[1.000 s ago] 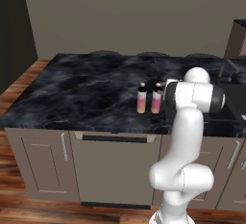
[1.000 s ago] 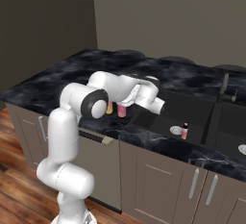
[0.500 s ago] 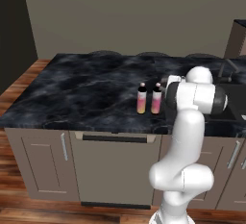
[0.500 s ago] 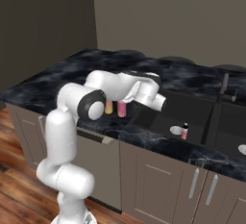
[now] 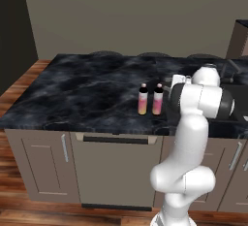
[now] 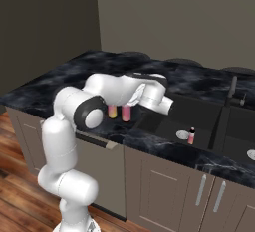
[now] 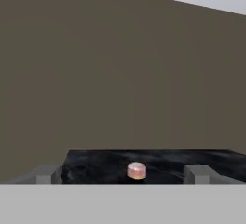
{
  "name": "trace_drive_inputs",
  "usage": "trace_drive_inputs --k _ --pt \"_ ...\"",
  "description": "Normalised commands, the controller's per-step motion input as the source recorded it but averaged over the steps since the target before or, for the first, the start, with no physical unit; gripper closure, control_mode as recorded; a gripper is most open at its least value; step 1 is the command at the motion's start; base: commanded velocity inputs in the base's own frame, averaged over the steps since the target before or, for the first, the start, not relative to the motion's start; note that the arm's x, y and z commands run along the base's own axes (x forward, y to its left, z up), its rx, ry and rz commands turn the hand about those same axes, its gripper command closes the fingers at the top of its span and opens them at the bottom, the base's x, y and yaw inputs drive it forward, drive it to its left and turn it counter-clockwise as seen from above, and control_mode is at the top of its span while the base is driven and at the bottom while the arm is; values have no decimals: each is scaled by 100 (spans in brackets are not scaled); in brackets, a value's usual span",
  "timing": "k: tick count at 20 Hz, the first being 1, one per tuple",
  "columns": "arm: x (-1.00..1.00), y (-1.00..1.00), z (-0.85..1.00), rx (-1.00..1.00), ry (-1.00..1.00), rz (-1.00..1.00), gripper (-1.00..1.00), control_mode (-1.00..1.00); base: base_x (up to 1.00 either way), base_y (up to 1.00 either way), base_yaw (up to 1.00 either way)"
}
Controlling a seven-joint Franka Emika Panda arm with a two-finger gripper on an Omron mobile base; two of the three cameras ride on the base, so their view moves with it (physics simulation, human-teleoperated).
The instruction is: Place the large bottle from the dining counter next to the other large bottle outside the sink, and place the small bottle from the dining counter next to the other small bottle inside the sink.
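**Standing open over the sink's edge, two tall bottles side by side on the counter**

Running from the left, the dining counter [image 5: 72, 94] shows a long stretch of bare black marble, its front edge meeting the cabinet fronts [image 5: 43, 167] and a dishwasher panel [image 5: 116, 171] below. Stool tops [image 5: 104, 54] sit along the far edge against the plain wall. Toward the middle stand two large bottles [image 5: 150, 99], upright, pink and yellow with dark necks, just beside each other and close to the left rim of the sink [image 6: 184, 114]. Their labels are too small to read.

Next comes the white arm, its elbow hanging over the counter's front edge and its forearm reaching across beside the bottles. In the right base view the arm's body hides part of both bottles. The gripper [image 6: 167, 105] hangs over the left basin, near the basin's rim, jaws spread wide and holding nothing; in the hand view the fingertips [image 7: 46, 174] stand well apart with a small pink round thing [image 7: 137, 171] between them on a far dark surface, too blurred to name.

Further right, inside the left basin, a small bottle [image 6: 191, 136] stands upright just beside the drain [image 6: 183, 134]. The basin floor around it lies open. The dark faucet [image 6: 232, 91] rises behind the divider, and a second basin follows to the right
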Motion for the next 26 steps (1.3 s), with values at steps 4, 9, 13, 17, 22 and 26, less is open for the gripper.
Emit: trace_drive_inputs --k 4,9,13,17,22,26 --pt "-46 0 15 0 0 0 -100 -100 0 0 0" --pt "-54 0 15 1 0 -3 -100 -100 0 0 0" --pt "-50 0 20 1 -1 -9 -100 -100 0 0 0" --pt "-46 0 19 0 0 -7 -100 -100 0 0 0" --pt "-45 0 19 0 0 -4 -100 -100 0 0 0" --pt "-43 0 23 0 1 -7 -100 -100 0 0 0"
